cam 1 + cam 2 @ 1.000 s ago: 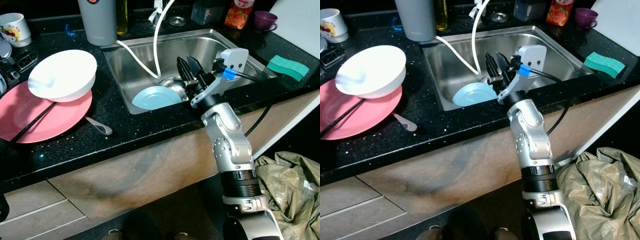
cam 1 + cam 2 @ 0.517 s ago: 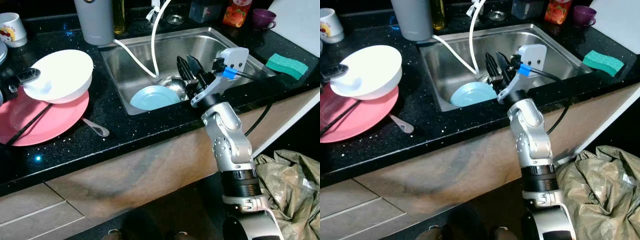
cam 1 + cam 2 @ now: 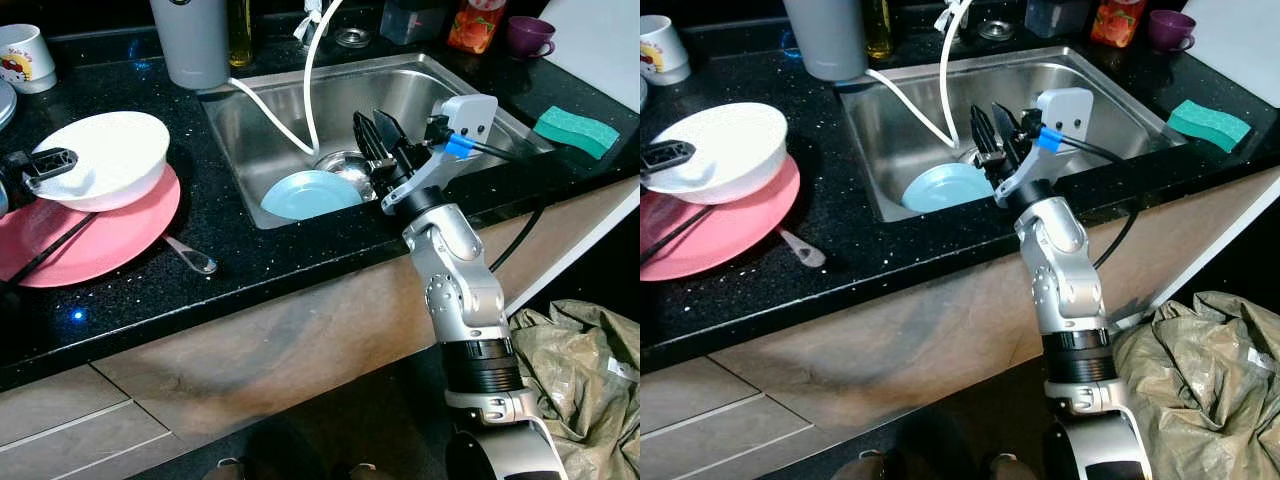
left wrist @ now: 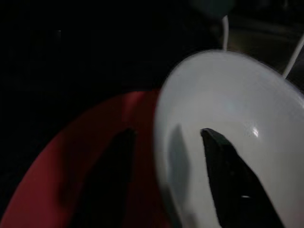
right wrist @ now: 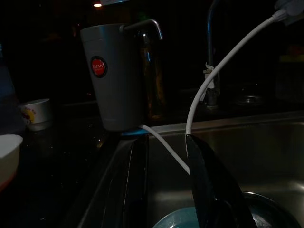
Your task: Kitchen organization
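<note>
A white bowl (image 3: 105, 160) leans on a pink plate (image 3: 110, 235) at the counter's left. My left gripper (image 3: 48, 162) is open around the bowl's rim; the left wrist view has one finger (image 4: 223, 161) inside the bowl (image 4: 237, 109) and the other outside, over the plate (image 4: 61, 175). A light blue plate (image 3: 310, 193) lies in the steel sink (image 3: 410, 95) beside the drain. My right gripper (image 3: 372, 122) hovers over the sink's front part, just right of the blue plate, open and holding nothing.
A spoon (image 3: 192, 259) and a black stick (image 3: 45, 255) lie by the pink plate. A grey container (image 3: 195, 40), mug (image 3: 25, 55), white hose (image 3: 315, 80), juice bottle (image 3: 478, 25) and purple cup (image 3: 527, 37) stand behind. A green sponge (image 3: 575, 130) is at right, a crumpled bag (image 3: 585, 370) on the floor.
The left gripper has come into view on the bowl's rim, and the bowl has sunk lower onto the pink plate. The right arm has stayed still.
</note>
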Available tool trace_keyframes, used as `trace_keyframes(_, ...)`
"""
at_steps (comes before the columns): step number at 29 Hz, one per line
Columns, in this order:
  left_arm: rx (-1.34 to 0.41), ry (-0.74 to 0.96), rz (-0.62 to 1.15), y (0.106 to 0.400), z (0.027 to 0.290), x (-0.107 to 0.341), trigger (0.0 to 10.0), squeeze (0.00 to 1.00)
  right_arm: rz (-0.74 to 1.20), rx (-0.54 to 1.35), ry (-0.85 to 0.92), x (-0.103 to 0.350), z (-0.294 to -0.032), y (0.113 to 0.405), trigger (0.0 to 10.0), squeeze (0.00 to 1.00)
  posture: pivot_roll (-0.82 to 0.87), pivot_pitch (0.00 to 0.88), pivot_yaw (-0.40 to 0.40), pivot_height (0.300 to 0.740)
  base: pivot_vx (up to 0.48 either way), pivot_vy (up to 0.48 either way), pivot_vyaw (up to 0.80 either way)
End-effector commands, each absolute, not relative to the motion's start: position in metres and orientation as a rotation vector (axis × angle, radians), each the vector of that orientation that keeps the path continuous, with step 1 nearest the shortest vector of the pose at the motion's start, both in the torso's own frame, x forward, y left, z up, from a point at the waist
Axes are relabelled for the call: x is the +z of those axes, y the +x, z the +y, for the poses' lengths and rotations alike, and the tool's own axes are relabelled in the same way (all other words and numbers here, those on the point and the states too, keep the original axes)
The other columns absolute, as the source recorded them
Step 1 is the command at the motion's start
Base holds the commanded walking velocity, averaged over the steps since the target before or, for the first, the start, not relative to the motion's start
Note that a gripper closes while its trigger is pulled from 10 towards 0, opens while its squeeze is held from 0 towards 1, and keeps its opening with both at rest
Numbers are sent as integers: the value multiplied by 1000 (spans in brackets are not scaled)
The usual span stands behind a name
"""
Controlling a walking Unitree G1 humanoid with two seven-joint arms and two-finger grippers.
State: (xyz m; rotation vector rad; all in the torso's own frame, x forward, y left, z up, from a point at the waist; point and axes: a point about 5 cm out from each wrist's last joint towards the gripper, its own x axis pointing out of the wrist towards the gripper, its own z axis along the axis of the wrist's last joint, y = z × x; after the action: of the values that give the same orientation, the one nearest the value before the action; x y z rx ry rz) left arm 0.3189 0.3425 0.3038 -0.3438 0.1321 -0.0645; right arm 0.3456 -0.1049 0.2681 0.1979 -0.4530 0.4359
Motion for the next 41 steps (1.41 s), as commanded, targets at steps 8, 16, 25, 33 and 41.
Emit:
trace_keyframes(8,-44,-377,65,321,344,312,0,0,-453,440,196,269,-105,347,10000,0,49,151,-31,740,0,0,0)
trace_keyframes(16,-94,-420,51,325,329,314,0,0,-453,441,197,269,-105,347,10000,0,51,151,-33,740,0,0,0)
trace_keyframes(25,-115,-478,-86,331,320,328,0,0,-463,442,203,272,-103,348,10000,0,47,150,-35,740,0,0,0)
trace_keyframes(33,-97,-468,-281,330,320,356,0,0,-469,446,203,274,-103,348,10000,0,47,151,-31,740,0,0,0)
trace_keyframes(41,-134,-580,-364,330,318,362,0,0,-469,448,209,275,-101,349,10000,0,48,151,-34,740,0,0,0)
